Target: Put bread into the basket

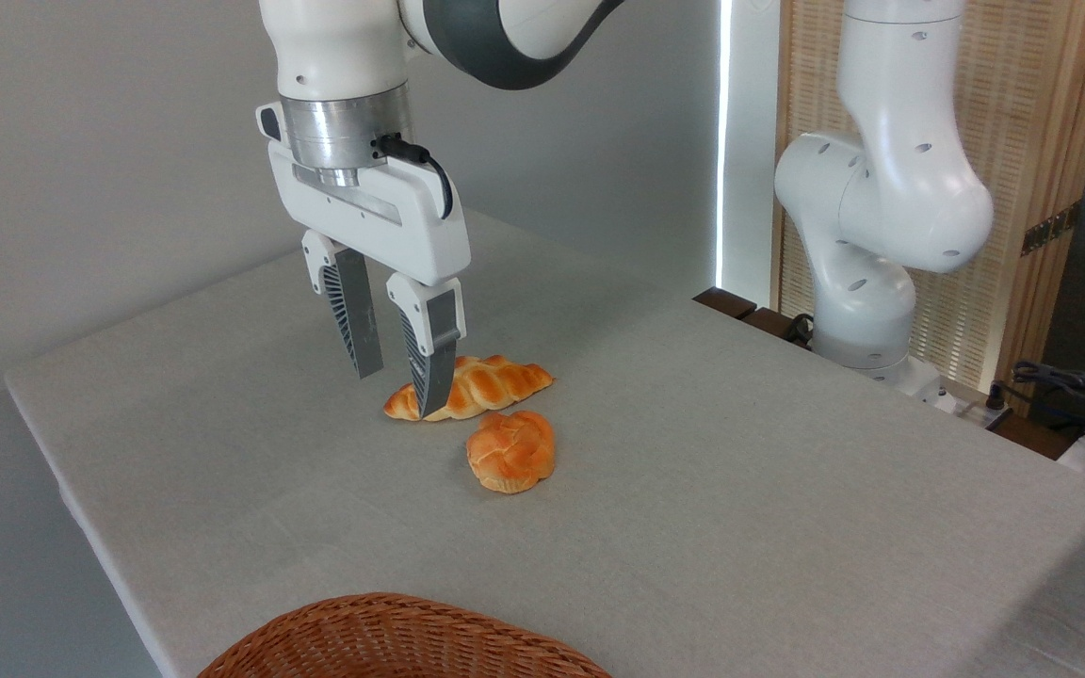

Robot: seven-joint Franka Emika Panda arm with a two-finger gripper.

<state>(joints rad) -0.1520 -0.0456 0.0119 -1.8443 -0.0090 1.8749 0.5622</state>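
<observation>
The bread [510,451], a small roundish knotted bun with a glossy golden-orange crust, lies on the grey table near its middle. My gripper [398,394] hangs open up and to the left of it, with nothing between its fingers. Its right fingertip stands in front of the left end of a longer braided loaf [481,385]. Only the far rim of the woven reddish-brown basket [401,637] shows, at the bottom edge of the picture.
The braided loaf lies just behind the bun, almost touching it. The table's left edge [72,499] drops off near the wall. The arm's white base [867,282] stands at the table's far right, with cables and gear [1084,395] beyond it.
</observation>
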